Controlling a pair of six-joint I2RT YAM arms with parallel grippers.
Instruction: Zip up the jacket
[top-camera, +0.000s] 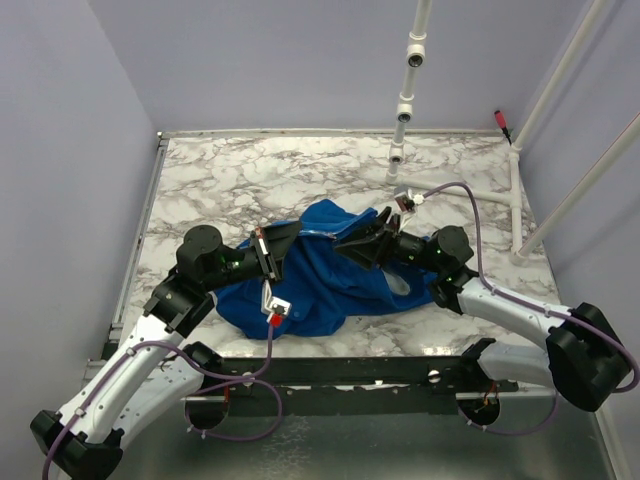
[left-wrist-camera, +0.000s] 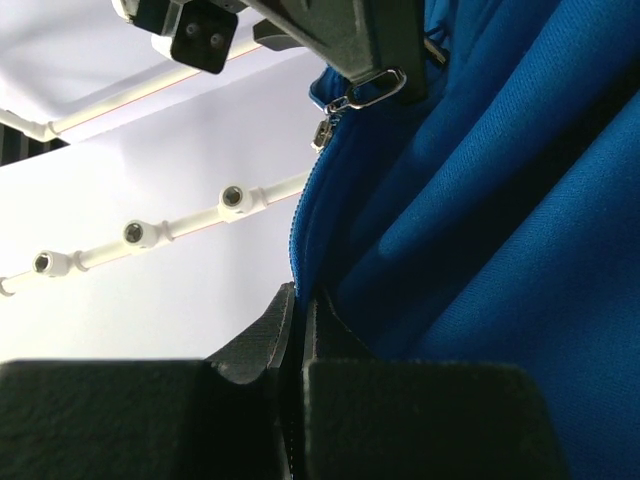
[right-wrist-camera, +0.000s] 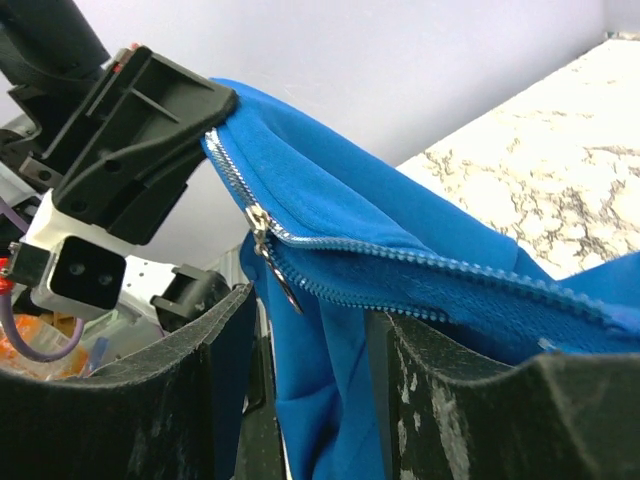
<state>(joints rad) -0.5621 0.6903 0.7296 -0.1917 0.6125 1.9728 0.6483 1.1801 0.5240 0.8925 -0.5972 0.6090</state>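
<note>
The blue jacket (top-camera: 330, 285) lies bunched on the marble table, its upper part lifted between both grippers. My left gripper (top-camera: 268, 246) is shut on the jacket's zipper edge (left-wrist-camera: 298, 262), seen pinched between its fingers (left-wrist-camera: 280, 325). In the right wrist view the zipper slider (right-wrist-camera: 258, 218) sits just below the left gripper (right-wrist-camera: 140, 130), its pull tab (right-wrist-camera: 281, 277) hanging down. The zipper teeth (right-wrist-camera: 420, 255) run off to the right, split into two open rows. My right gripper (right-wrist-camera: 310, 335) is open, with jacket fabric hanging between its fingers, just below the pull tab.
The marble table (top-camera: 250, 175) has a raised rim at its left and back. A white pipe frame (top-camera: 405, 105) hangs over the back, with slanted pipes (top-camera: 560, 190) at the right. Lilac walls enclose the table.
</note>
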